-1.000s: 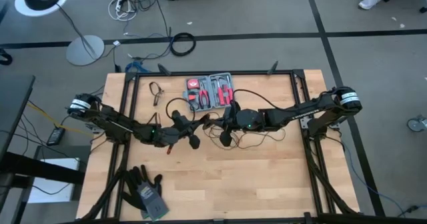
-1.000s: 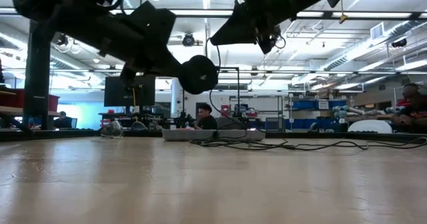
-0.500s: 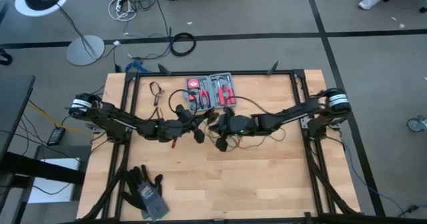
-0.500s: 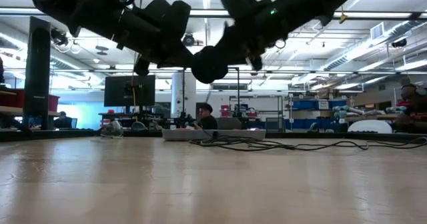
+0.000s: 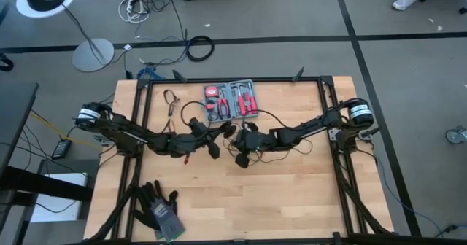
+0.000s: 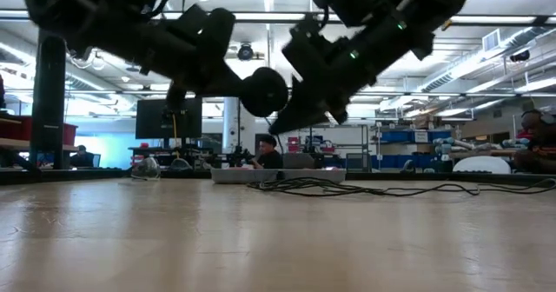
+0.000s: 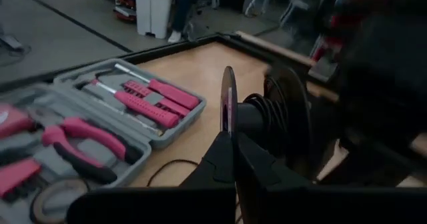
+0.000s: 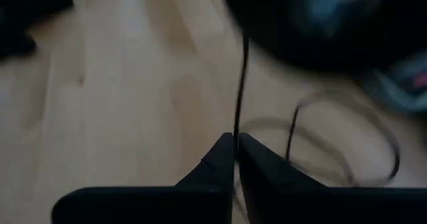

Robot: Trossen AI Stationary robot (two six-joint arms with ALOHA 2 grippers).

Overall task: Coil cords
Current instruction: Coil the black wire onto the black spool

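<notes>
Handling here looks delicate: cord [image 8: 241,84] very thin, black, limp, almost weightless, likely to kink, tangle or slide out of a loose pinch. Probably tough enough for a light pull, not for a jerk. Best taken across its width between fingertips, close to the winding point, so that little slack hangs between grip and spool. Round disc [image 6: 263,92] at its end judged rigid and light, with smooth flat faces; safest held by the rim, leaving the hub free for turns of wire.

Held that way now. Left gripper [image 7: 233,136] clamped together on the edge of the disc, which hangs in the air above the middle of the table [image 5: 255,201], just near of the red tool kit [image 5: 230,101]. Several dark turns visible around the hub in the left wrist view. Left arm stretched low from the left edge toward the centre, wrist about level.

Right gripper [image 8: 235,139] easing open around the cord, just right of the disc and slightly lower in the low view, nose tilted down and toward the left. One taut strand running from its tips straight to the disc. Right arm reaching in from the right edge, elbow low. Two grippers nearly touching at mid-table.

Rest of the cord lying slack in loose loops on the wood to the right, under and beyond the right forearm, not yet wound. Likely snag points: those loops and the tool kit's rim.
</notes>
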